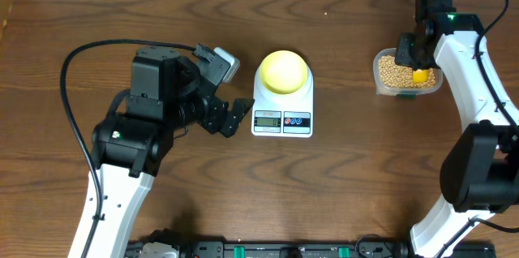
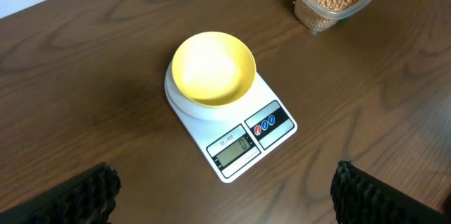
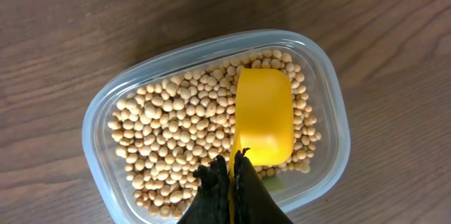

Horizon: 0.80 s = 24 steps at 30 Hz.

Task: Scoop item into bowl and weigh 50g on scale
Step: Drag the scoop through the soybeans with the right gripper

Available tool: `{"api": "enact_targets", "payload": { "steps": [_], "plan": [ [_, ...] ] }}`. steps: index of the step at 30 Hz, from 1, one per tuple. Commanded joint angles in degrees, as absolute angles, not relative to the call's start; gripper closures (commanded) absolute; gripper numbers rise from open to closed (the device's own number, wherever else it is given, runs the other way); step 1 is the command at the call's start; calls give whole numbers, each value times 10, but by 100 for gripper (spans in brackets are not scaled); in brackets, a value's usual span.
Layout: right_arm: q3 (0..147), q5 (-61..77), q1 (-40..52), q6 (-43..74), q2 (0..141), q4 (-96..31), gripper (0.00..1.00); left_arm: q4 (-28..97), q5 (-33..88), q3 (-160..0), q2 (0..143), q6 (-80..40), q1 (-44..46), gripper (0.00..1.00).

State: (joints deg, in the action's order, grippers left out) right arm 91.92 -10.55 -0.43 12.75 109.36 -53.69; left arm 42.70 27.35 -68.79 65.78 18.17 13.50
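Right wrist: right tool (image 3: 229,172) clamps scoop (image 3: 264,115) handle, cup pointing away over beans (image 3: 169,132); left tool (image 2: 225,203) gaping, empty.

**Markings on the scale (image 2: 232,136).** Left wrist view: the grey LCD display (image 2: 235,151) carries 1 dark digit at its right end, apparently 0. A short line of small print (image 2: 225,139) stands on the white face just above the display and is too small to read. The 3 round buttons (image 2: 264,125), 1 red and 2 blue, bear white marks that cannot be made out. Overhead view: the same display and buttons appear, with nothing legible.
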Motion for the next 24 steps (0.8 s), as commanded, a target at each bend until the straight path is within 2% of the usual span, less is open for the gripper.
{"api": "enact_targets", "payload": {
  "steps": [1, 17, 24],
  "plan": [
    [911, -81, -8, 130, 1098, -536, 99, 429, 285, -685, 656, 179, 132, 3],
    [911, -66, -8, 124, 1098, -533, 99, 429, 285, -685, 656, 179, 132, 2],
    [911, 16, -33, 109, 1098, -524, 99, 429, 285, -685, 656, 179, 132, 2]
  ]
}}
